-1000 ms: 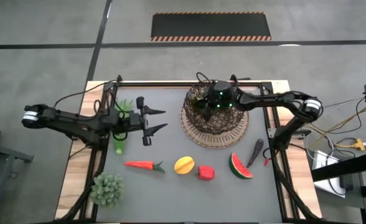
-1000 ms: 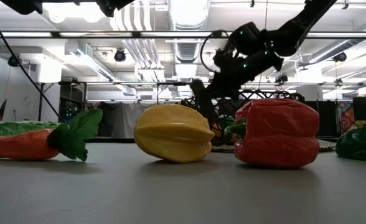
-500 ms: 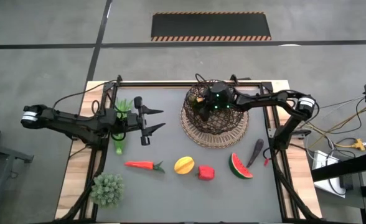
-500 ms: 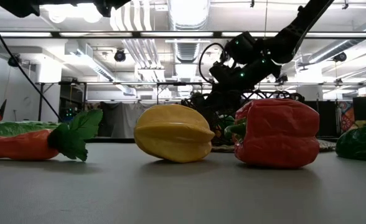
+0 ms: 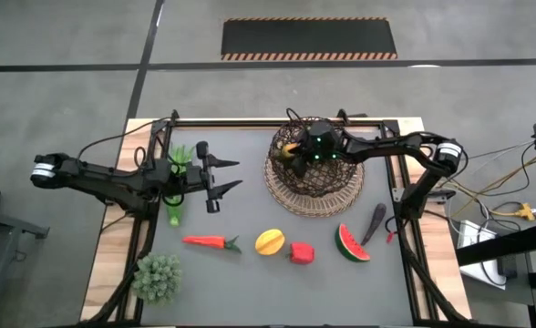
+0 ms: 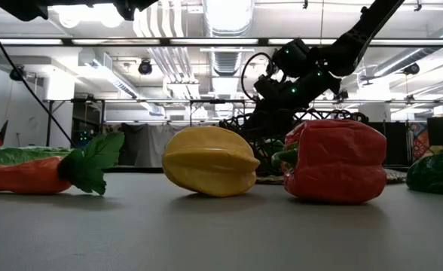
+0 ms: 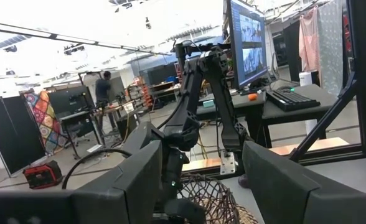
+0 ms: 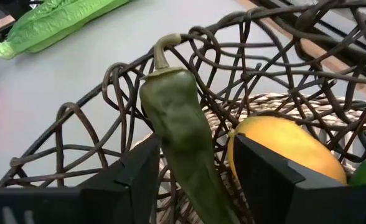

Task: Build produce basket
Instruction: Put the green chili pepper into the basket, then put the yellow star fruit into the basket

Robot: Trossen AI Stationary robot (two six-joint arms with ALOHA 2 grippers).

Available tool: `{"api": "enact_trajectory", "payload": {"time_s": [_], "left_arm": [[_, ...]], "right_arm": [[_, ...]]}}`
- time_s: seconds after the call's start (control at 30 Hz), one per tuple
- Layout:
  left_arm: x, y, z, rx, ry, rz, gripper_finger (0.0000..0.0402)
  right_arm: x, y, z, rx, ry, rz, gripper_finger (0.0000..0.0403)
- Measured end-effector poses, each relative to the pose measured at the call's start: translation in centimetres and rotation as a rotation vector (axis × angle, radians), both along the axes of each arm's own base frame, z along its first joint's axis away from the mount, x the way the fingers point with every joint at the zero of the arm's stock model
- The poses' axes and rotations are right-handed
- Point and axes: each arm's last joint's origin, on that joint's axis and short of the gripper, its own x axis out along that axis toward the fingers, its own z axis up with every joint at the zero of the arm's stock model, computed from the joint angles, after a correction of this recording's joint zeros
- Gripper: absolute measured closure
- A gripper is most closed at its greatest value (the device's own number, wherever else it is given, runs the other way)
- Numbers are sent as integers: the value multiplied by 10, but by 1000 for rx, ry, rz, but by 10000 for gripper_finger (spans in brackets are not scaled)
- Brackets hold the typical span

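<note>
the dark green chili [image 8: 183, 134] is lying inside the basket [image 5: 314, 202], against its wall on the side facing the left arm, with its long axis running from the curled stem at the rim down toward the woven base. it is sitting between the two fingers of the right gripper [image 8: 192, 171], which are standing apart on either side of it with gaps showing, so the right gripper is looking released rather than clamped; whether a finger is still grazing the chili i cannot tell. just beside the chili, deeper in the basket, a yellow mango [image 8: 286, 149] is resting on the base.

the right gripper [image 5: 297, 155] is hanging over the basket's inside, so the coming move is most likely a straight lift along the chili's axis, up and out past the rim, without hooking the open weave.

outside the basket, on the desk [image 5: 250, 210], a watermelon slice [image 5: 351, 244] and a dark eggplant [image 5: 376, 221] are lying nearest the basket, on the right arm's side; a red pepper [image 5: 300, 252], a yellow starfruit-shaped fruit [image 5: 269, 241] and a carrot [image 5: 208, 241] are trailing away from it toward the left arm. the left gripper [image 5: 229, 175] is waiting well apart from the basket, fingers spread and empty, near a green leafy vegetable [image 5: 176, 211].
</note>
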Motion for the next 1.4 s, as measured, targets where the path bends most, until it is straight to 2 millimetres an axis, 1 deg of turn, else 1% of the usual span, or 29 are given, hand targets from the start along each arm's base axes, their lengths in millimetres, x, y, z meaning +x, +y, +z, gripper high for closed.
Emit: {"api": "enact_trajectory", "payload": {"time_s": [0.13, 0.27, 0.43, 0.6, 0.7, 0.77, 0.87, 1.0, 1.13, 1.27, 1.33, 1.4], "left_arm": [[0, 0, 0, -2, 2, 0, 195], [1, 0, -2, -45, 12, -11, 195], [7, -2, -8, -115, 30, -42, 195], [20, -8, -22, -203, 89, -91, 195], [28, -15, -32, -255, 136, -118, 195], [33, -20, -39, -283, 168, -137, 195], [41, -29, -47, -282, 211, -159, 195], [52, -39, -52, -297, 246, -187, 194], [61, -49, -58, -303, 295, -207, 174], [70, -57, -61, -345, 391, -210, 132], [74, -61, -65, -353, 450, -207, 113], [79, -65, -68, -357, 511, -202, 102]], "right_arm": [[-3, 2, 9, -8, -16, 0, 205], [-10, 5, 24, -12, -20, 0, 206], [-24, 17, 53, -27, -51, 12, 209], [-41, 43, 85, -44, -90, 66, 209], [-48, 66, 101, -55, -123, 134, 209], [-52, 83, 107, -63, -146, 194, 209], [-54, 111, 113, -103, -168, 251, 209], [-57, 145, 111, -197, -154, 272, 209], [-60, 172, 106, -256, -134, 287, 211], [-63, 190, 104, -289, -127, 299, 215], [-64, 197, 104, -300, -120, 305, 217], [-66, 201, 103, -311, -114, 306, 220]]}}
